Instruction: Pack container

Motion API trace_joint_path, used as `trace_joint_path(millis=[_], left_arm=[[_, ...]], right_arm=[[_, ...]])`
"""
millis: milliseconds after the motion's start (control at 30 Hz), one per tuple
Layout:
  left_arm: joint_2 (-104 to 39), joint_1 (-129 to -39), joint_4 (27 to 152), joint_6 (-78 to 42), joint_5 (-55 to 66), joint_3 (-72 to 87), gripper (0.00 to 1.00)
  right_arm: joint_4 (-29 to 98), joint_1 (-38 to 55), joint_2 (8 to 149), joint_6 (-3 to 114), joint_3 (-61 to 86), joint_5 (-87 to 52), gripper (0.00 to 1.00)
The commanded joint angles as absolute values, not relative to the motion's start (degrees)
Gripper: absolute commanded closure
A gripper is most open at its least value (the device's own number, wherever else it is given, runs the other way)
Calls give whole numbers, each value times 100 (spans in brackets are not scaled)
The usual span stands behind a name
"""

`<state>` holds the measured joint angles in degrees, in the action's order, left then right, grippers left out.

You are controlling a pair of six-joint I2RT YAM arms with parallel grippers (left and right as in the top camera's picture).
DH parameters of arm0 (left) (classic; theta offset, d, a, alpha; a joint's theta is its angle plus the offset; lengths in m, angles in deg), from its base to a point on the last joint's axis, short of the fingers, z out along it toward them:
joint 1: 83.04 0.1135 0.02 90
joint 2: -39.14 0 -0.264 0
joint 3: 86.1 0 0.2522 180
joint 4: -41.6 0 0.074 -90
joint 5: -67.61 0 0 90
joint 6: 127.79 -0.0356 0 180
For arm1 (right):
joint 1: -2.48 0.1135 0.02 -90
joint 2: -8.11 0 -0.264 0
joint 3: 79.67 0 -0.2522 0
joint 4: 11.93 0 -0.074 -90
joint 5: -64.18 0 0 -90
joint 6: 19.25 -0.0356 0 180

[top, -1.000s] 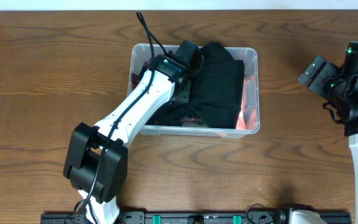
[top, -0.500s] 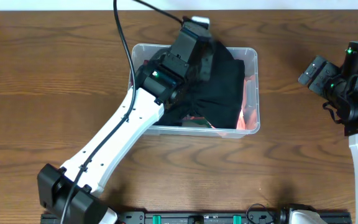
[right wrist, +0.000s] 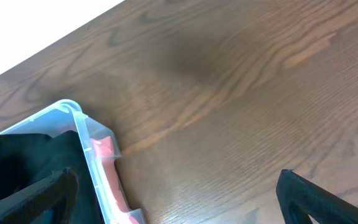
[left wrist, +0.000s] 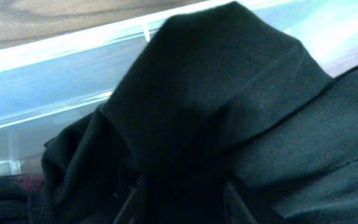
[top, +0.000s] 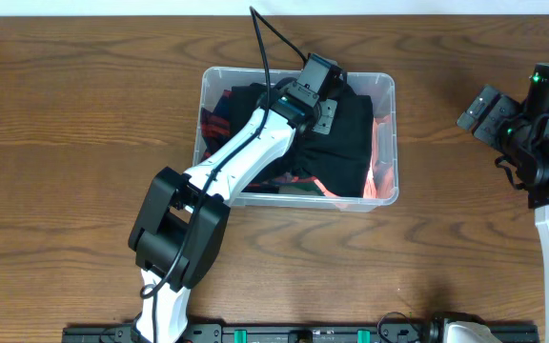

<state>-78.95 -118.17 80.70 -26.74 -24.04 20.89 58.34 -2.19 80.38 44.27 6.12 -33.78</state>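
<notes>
The container point(top: 203, 105) is a clear plastic bin at the table's centre back, filled with clothes. A black garment point(top: 346, 143) lies on top of them. My left gripper point(top: 324, 103) is down inside the bin at its far side. In the left wrist view the left gripper point(left wrist: 182, 199) is part open at a raised fold of the black garment point(left wrist: 229, 93), with the bin wall point(left wrist: 55, 81) just behind. My right gripper point(top: 475, 112) is open and empty above the bare table, right of the bin. The right gripper point(right wrist: 176, 186) sees the bin's corner point(right wrist: 82, 134).
Orange-pink cloth point(top: 381, 152) lies along the bin's right wall, also in the right wrist view point(right wrist: 107, 155). Dark red patterned cloth point(top: 215, 114) shows at the bin's left end. A black rail point(top: 303, 333) runs along the front edge. Brown wooden table point(top: 65, 143) surrounds the bin.
My left arm rose high over the bin, then came back down to the bin's far side on the black garment. The right arm has not moved.
</notes>
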Motion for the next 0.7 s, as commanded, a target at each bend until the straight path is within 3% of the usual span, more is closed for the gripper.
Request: trace_joint_path(millis=[0,233,433,667], left_arm=[[-8111,-11826,8407,-2810,-2133,1973,59],[-7086,-11809,8673,-2836,-2177,2028,58],[-5414,-11634,9220,-2834,-2201,2028,35],[-3720,-10906,10590,-2926,-2929,2026,29]], right_arm=[[5845,-247,8023,4449,569,-3440,1],[5845,-247,8023,4449,569,-3438,1],[5843,-247,8023,4449,571,-3440,1],[5845,-247,8023,4447,571,-3440,1]])
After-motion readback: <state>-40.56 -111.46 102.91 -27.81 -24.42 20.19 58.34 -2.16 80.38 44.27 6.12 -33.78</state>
